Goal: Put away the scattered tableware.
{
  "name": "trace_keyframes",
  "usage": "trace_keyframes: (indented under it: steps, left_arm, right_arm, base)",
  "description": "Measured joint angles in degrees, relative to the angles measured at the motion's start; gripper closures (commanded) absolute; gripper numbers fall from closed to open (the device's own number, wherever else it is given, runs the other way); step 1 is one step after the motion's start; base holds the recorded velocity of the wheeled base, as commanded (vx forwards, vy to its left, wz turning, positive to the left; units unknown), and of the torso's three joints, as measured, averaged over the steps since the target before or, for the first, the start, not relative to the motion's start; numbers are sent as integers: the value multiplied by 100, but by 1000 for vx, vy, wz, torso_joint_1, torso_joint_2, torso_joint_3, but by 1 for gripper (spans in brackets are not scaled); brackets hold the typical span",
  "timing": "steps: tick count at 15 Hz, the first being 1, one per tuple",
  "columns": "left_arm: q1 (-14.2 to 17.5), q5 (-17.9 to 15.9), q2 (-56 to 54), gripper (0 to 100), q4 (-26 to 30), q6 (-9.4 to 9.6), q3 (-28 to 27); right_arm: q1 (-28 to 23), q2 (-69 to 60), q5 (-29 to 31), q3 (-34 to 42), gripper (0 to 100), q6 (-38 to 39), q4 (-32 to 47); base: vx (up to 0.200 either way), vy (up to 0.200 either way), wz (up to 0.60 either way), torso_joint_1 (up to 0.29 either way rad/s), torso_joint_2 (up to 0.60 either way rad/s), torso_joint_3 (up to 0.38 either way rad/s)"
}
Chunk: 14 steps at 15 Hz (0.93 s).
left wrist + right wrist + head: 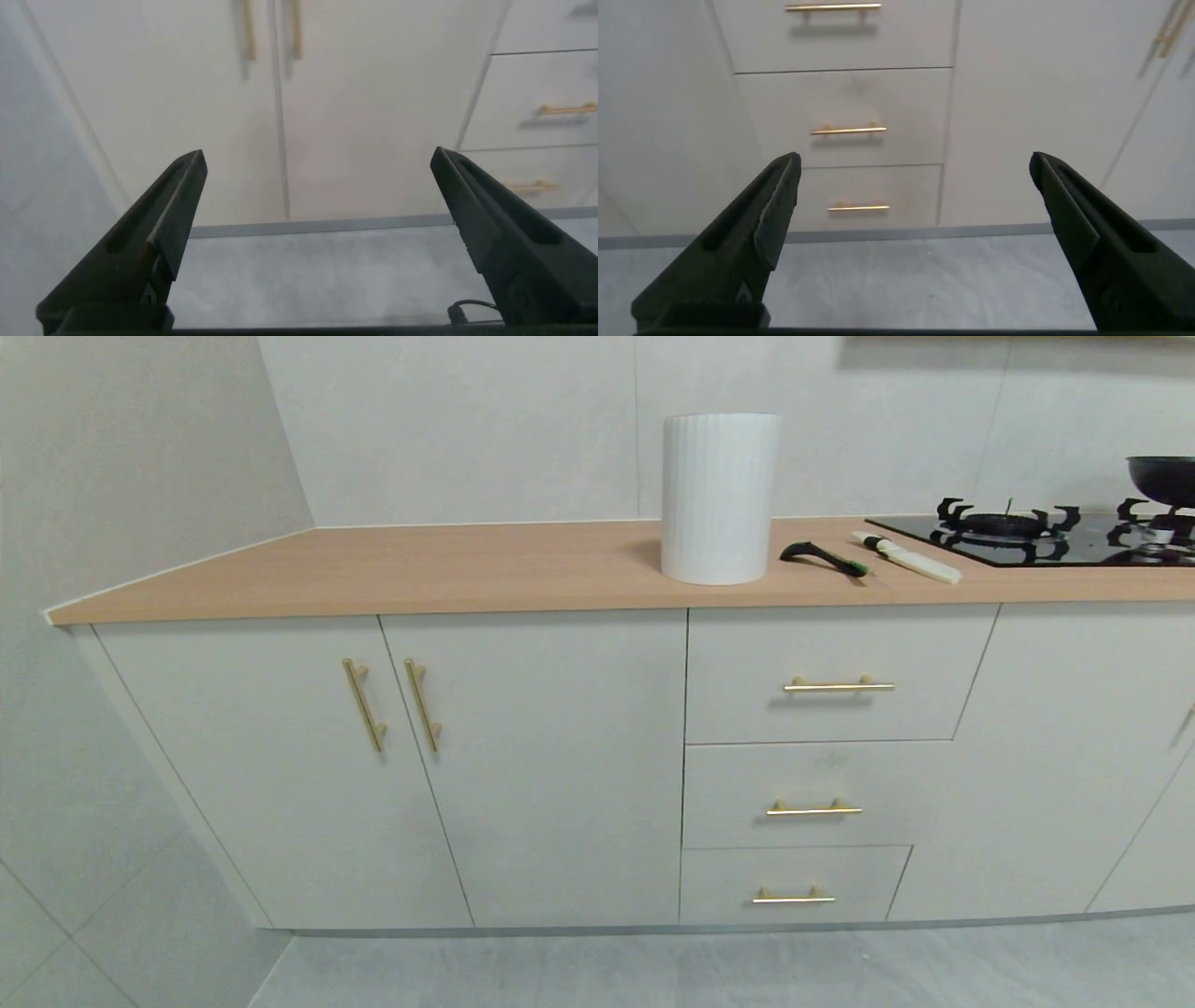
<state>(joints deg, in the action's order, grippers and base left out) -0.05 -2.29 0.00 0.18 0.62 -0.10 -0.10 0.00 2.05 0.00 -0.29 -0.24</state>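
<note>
Facing cabinets, my left gripper and right gripper gape wide, empty; black-handled utensil and pale knife lie right of the counter's white canister.

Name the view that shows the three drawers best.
Head view: all three drawers show whole, handles included. The right wrist view crops the top drawer; the left wrist view catches just a strip of them.

Lighting's pretty soft and even here, bright all over, no harsh glare. It seems to come from above: the white canister drops a faint shadow on the bench to its left, and the top drawer handle has a thin shadow just under it. The black cooktop mirrors its grates. Straight lines bow toward the head view's edges.
</note>
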Motion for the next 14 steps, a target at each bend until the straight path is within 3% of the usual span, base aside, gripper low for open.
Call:
trace_keyframes:
  steps: [11,14]
  left_arm:
    - [0,0,0,0,0,-2,0]
    - [-2,2,0,0,0,0,0]
  right_arm:
    - [0,0,6,0,0,5,2]
    - [0,0,6,0,0,5,2]
  base:
    - [0,0,0,0,0,0]
    - [200,0,0,-1,4,9]
